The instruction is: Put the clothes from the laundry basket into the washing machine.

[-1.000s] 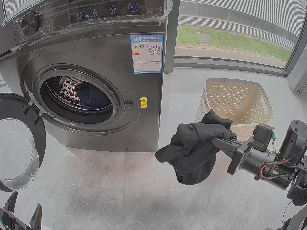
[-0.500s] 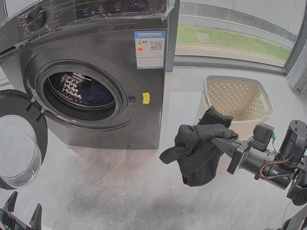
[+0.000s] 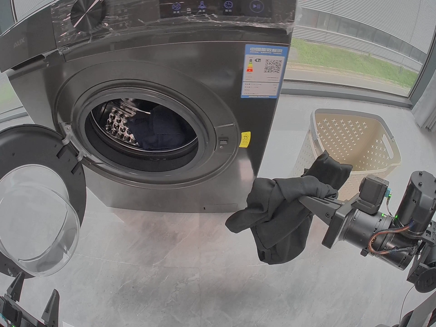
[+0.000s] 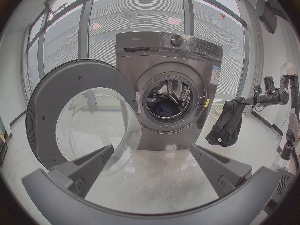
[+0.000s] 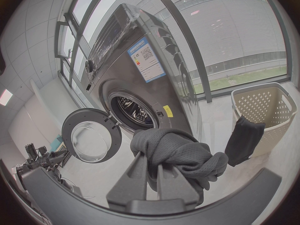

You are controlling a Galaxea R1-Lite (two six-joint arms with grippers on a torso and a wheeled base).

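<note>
Tiled floor (image 3: 172, 269) between washer (image 3: 181, 64) and garment (image 3: 277, 219)

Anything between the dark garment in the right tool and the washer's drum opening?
Nothing: head view shows only bare floor and washer front between the garment and the drum opening.

Metal washing machine (image 3: 190, 60) semi-glossy; garment (image 3: 277, 214) matt cloth; laundry basket (image 3: 359, 137) smooth plastic

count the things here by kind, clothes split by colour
washing machine: 1
laundry basket: 1
black garments: 2 (held garment in the right gripper, draped garment over the basket rim)
dark blue clothes in the drum: 1 heap
total: 5
</note>
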